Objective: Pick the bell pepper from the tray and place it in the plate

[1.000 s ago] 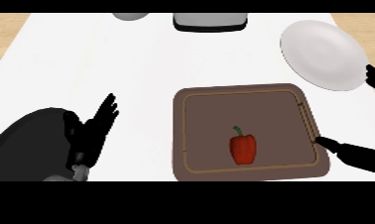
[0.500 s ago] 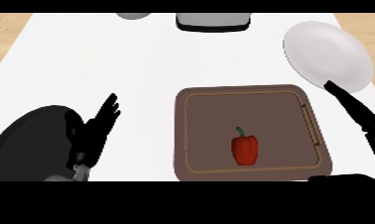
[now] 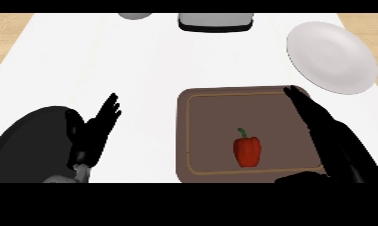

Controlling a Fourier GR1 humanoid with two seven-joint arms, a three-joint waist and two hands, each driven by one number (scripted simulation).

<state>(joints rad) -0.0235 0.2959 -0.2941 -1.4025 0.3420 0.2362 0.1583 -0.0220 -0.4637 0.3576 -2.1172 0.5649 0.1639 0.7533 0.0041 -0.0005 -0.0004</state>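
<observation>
The pepper point(image 3: 247, 151) lies low in the tray point(image 3: 183, 135), stem toward the top of the frame — likely light, stiff and slippery-skinned, best taken across its broad body — with the right robot hand point(image 3: 325, 130) open, fingers straight, to its right.

Red bell pepper point(image 3: 247, 151) lies in brown tray point(image 3: 210, 125), lower centre-right. Right hand point(image 3: 322, 125), fingers straight, over the tray's right edge, apparently clear of the pepper. White plate point(image 3: 330, 57) upper right. Left hand point(image 3: 96, 131) open, lower left.

tray point(image 3: 184, 135): matt brown | plate point(image 3: 330, 56): smooth, pale grey | bell pepper point(image 3: 247, 151): glossy red | counter point(image 3: 133, 70): matt white
</observation>
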